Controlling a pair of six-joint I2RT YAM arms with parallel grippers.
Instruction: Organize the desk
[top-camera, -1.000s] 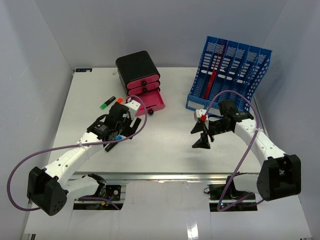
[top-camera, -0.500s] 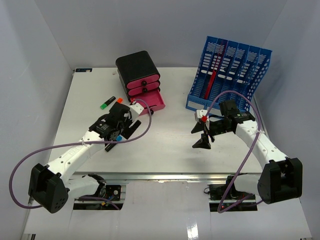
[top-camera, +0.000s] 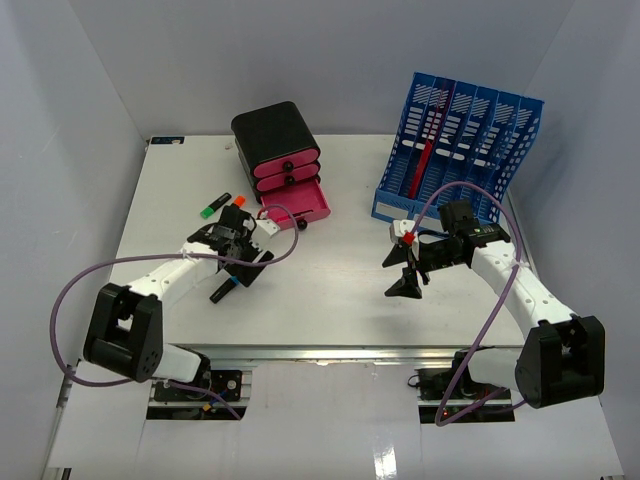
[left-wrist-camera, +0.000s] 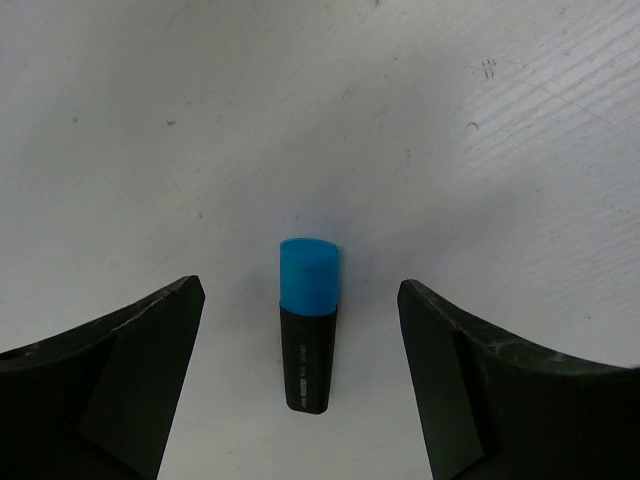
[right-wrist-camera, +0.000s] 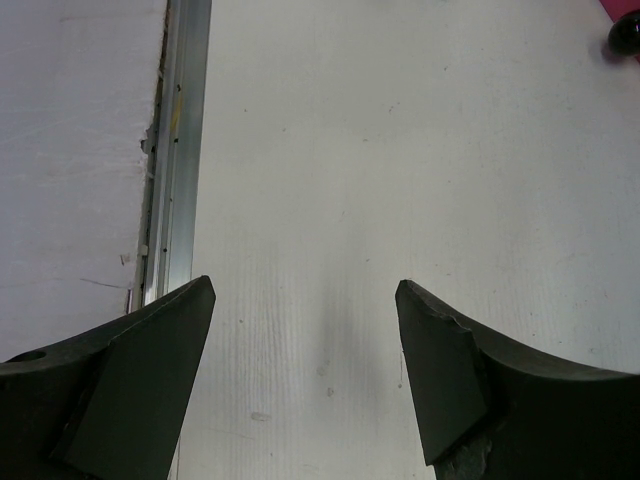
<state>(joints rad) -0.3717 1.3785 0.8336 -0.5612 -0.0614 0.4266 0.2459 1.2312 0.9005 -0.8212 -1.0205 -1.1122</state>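
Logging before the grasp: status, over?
Left tool open, straddling blue-capped marker on desk. Right tool open, empty. Nothing between left tool and marker.

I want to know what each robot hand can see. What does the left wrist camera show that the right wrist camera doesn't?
Only the left wrist view shows a marker with a blue cap, lying flat on the desk inside the open left gripper. Only the right wrist view shows a metal rail at the desk's edge and a black knob in the top corner; nothing lies inside the right gripper. Both show an open black gripper above the white desk.
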